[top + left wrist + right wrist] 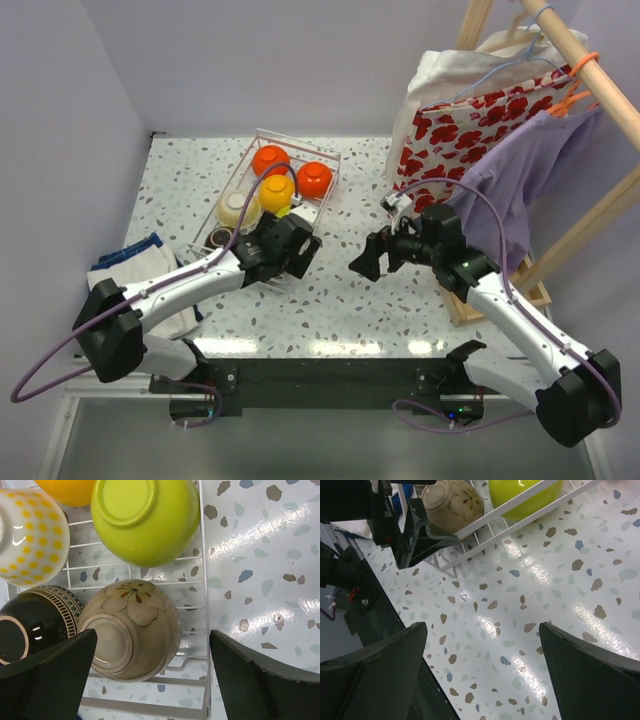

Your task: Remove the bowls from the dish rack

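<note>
Currently spread wide with the left tool (153, 632) over the tan bowl (132, 630) at the 6 o'clock end of the dish rack (201, 555). Released at the right tool (482, 625), over counter (545, 605) at the rack's 4 o'clock.

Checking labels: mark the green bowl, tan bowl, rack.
green bowl (165, 535), left wrist view, on its side wall.
tan bowl (150, 630), left wrist view, side below the flower.
rack (203, 595), left wrist view, right rim wire.
</note>
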Available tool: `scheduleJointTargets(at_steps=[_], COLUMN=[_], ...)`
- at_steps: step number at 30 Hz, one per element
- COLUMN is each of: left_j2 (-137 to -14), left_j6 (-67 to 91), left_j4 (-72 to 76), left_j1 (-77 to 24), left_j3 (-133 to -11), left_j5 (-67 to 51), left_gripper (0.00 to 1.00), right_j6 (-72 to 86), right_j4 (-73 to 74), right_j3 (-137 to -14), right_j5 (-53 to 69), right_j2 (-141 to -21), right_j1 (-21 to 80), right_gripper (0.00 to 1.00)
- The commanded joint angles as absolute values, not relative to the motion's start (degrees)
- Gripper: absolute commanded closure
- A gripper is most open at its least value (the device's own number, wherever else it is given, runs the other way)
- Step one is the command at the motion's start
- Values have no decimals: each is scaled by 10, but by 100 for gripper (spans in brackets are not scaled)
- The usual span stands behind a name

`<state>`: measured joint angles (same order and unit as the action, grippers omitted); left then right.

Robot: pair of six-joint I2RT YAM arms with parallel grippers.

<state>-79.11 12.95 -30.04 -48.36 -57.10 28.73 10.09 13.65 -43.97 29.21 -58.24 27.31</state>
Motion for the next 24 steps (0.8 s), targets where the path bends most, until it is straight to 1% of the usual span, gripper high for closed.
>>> scheduleJointTargets(at_steps=[1, 7, 14, 18, 24], left_j2=[-743, -715, -713, -686, -657], left_j6=[137, 126, 110, 99, 88], left_j4=[-301, -278, -263, -245, -218], left_j1=[-451, -413, -382, -382, -382], left_j3=[-540, -514, -525, -532, -561], left_j5=[323, 331, 329, 286, 266], left_gripper=[0, 0, 0, 0, 0], right_j6=[108, 105, 98, 89, 79], right_j4=[97, 86, 84, 89, 86], right_j3=[-475, -492, -513, -524, -524], right_j5=[265, 253, 241, 239, 207], right_j2=[-599, -635, -663, -673, -667], right_j1=[297, 321, 337, 345, 349], right_gripper=[1, 1, 1, 1, 1])
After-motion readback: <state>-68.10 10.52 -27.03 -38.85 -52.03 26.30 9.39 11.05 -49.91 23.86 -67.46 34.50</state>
